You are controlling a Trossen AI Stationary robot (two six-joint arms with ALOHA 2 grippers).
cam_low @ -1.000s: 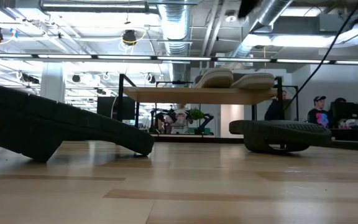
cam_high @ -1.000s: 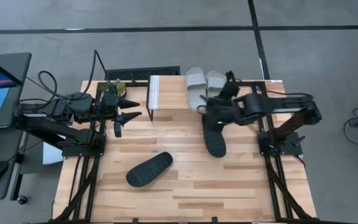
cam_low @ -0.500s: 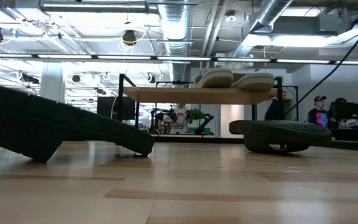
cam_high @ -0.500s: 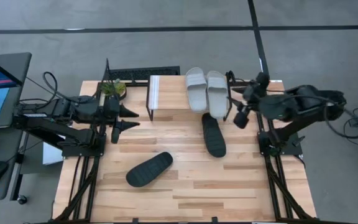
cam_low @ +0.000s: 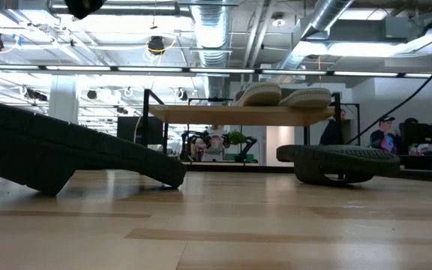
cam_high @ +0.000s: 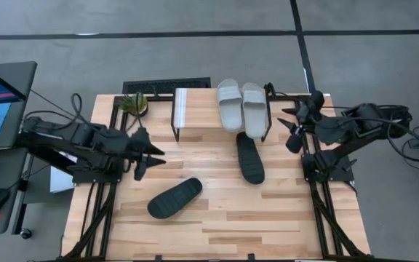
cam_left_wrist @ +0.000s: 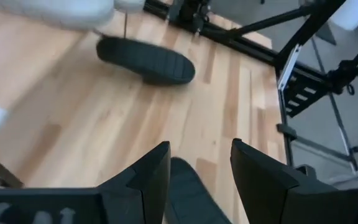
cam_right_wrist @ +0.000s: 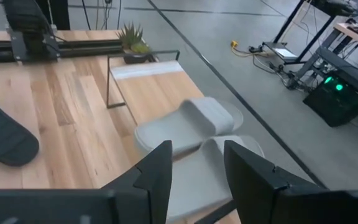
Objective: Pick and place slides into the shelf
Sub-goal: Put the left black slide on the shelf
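From above, you see the shelf (cam_high: 220, 115) – a pale plank on thin black legs – carrying two grey slides (cam_high: 241, 105) at its right end. One black slide (cam_high: 250, 157) lies on the table (cam_high: 217, 218) in front of the shelf, the other (cam_high: 174, 198) further forward and left. Your left hand (cam_high: 143, 153) hovers left of the shelf, your right hand (cam_high: 291, 129) beside its right end.

Low view: ribbed black soles, shelf beyond.

Wrist views – both hands' fingers (cam_left_wrist: 146, 177) (cam_right_wrist: 157, 168) are parted, holding nothing. No readable writing.
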